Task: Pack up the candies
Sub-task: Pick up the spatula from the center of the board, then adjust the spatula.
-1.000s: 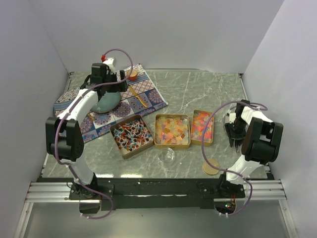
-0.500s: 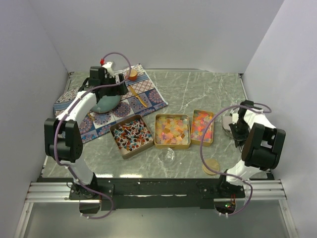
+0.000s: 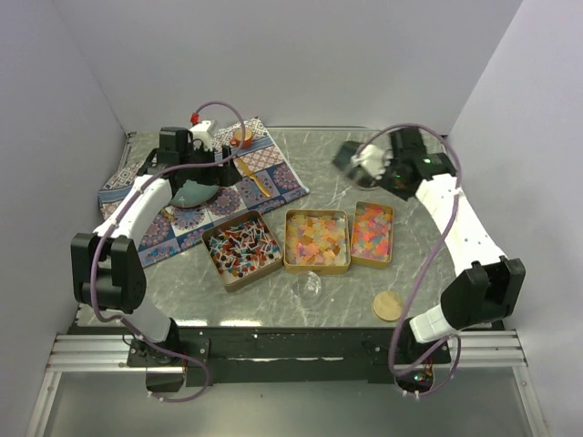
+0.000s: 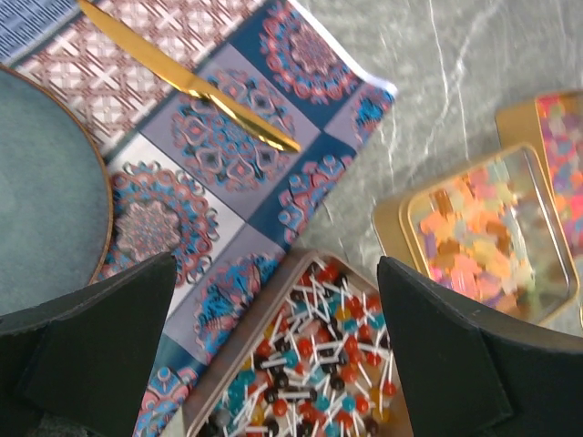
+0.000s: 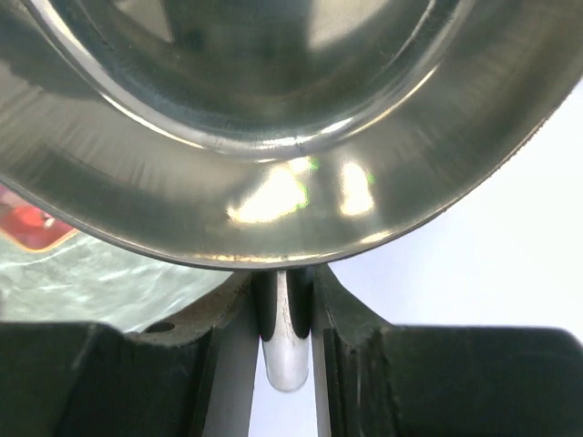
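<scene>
The candies lie in three gold tins: red-white-black mixed ones (image 3: 242,248), pale yellow-orange squares (image 3: 317,239), and pink-orange pieces (image 3: 372,232). In the left wrist view the mixed ones (image 4: 319,364) sit below my jaws, with the squares (image 4: 478,237) to the right. My left gripper (image 3: 211,162) (image 4: 276,264) is open and empty, above the patterned mat near the teal plate (image 3: 196,191). My right gripper (image 3: 375,166) (image 5: 287,282) is shut on the short handle of a shiny steel scoop (image 3: 351,159) (image 5: 273,137), held in the air over the back of the table.
A patterned mat (image 3: 273,177) at the back left carries the plate, a gold knife (image 3: 255,177) (image 4: 200,91) and a small orange object (image 3: 242,137). A clear glass item (image 3: 310,284) stands in front of the tins. A round cork disc (image 3: 387,305) lies front right.
My right arm has swung from the table's right edge up to the back right, carrying the steel scoop. My left gripper has shifted slightly toward the front over the mat.
</scene>
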